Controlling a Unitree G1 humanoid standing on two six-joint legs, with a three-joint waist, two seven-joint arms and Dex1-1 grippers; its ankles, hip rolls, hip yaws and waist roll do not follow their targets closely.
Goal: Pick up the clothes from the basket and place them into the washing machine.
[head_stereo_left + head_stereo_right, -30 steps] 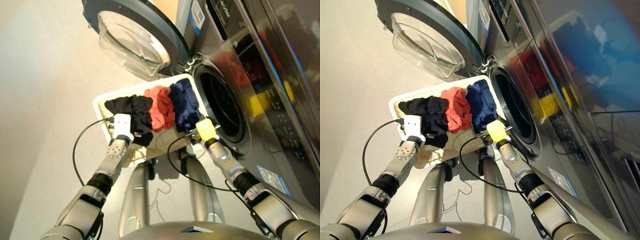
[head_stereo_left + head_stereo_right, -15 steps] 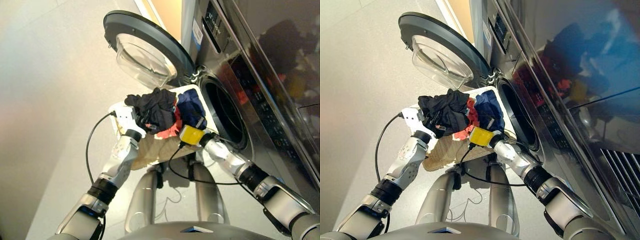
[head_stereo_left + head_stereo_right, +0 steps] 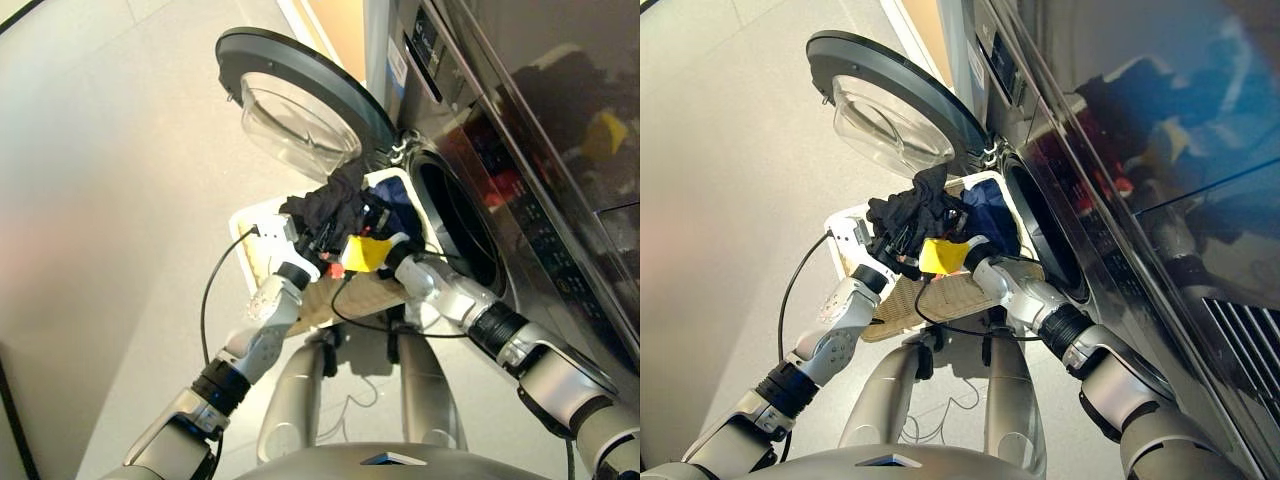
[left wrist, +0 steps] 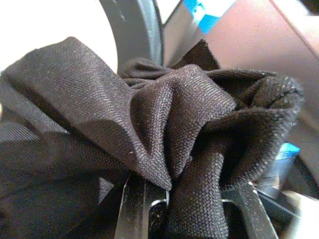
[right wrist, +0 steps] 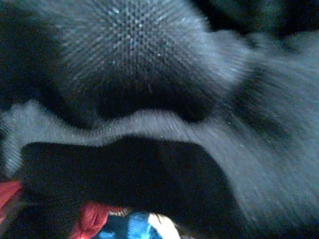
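Head view: the left claw (image 3: pixel 318 238) lifts the crumpled black garment (image 3: pixel 332 205) in a bunch above the cream woven basket (image 3: pixel 262 262), beside the washer (image 3: pixel 470 150) and its round drum hole. The glossy door (image 3: pixel 300 115) stands open, its clear glass bowl showing. The navy garment (image 3: pixel 992 222) lies in the basket.

Left wrist: coarse black weave is pinched between the metal fingers (image 4: pixel 137 206).

Right wrist: blurred dark cloth fills the frame, with a scrap of red garment (image 5: pixel 94 216) at the edge; the right claw (image 3: pixel 345 262) is hidden, so its grip can't be told.

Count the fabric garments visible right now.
3: a black garment bunched above the cream woven basket between both grippers, a coral-red one peeking beneath it, and a navy one nearest the drum.
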